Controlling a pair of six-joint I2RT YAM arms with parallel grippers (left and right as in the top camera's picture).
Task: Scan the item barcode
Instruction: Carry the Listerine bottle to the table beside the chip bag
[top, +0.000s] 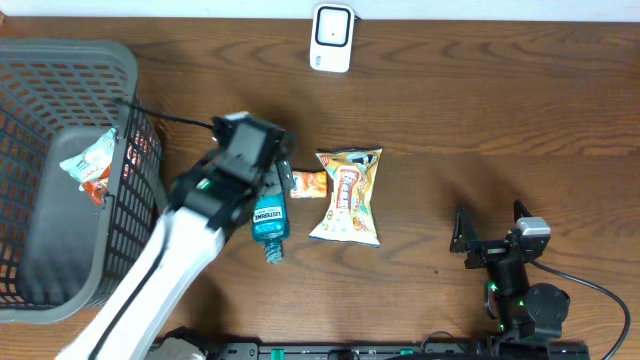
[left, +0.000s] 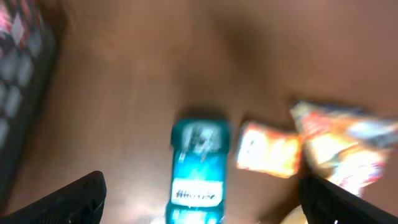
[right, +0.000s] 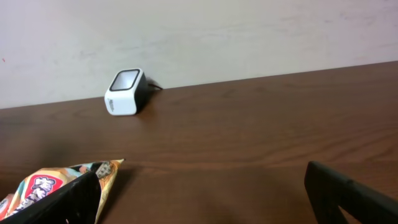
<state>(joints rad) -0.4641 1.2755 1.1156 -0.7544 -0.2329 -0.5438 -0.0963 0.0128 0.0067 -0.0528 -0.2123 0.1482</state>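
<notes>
The item is taken to be the teal mouthwash bottle (top: 270, 222), since the left pincer (left: 202, 180) is held right above it. The bottle is laid flat on the desk (top: 500, 120) left of centre, label up, cap toward the near edge. A small orange packet (top: 308, 184) is seen just beside its far end, and a snack bag (top: 348, 197) just right of that. The left pincer is spread wide with nothing in it, one finger on each side of the bottle in the blurred wrist view; contact cannot be told, but it appears to be clear. The right pincer (top: 490, 222) is also wide open and empty, parked near right, well apart from everything. The scanner (top: 331, 38) is placed at the far edge, and a basket (top: 60, 50) holding packets at far left. Handling, as judged: rigid plastic, liquid inside so fairly heavy for its size, smooth and likely slippery, and not fragile. The flat body is best taken across its narrow width at mid-label, not at the cap, so that swing is limited. The orange packet should be kept out of the closing fingers. No barcode is visible on the upper face, so it is probably on the underside and a turn toward the scanner would be needed.
</notes>
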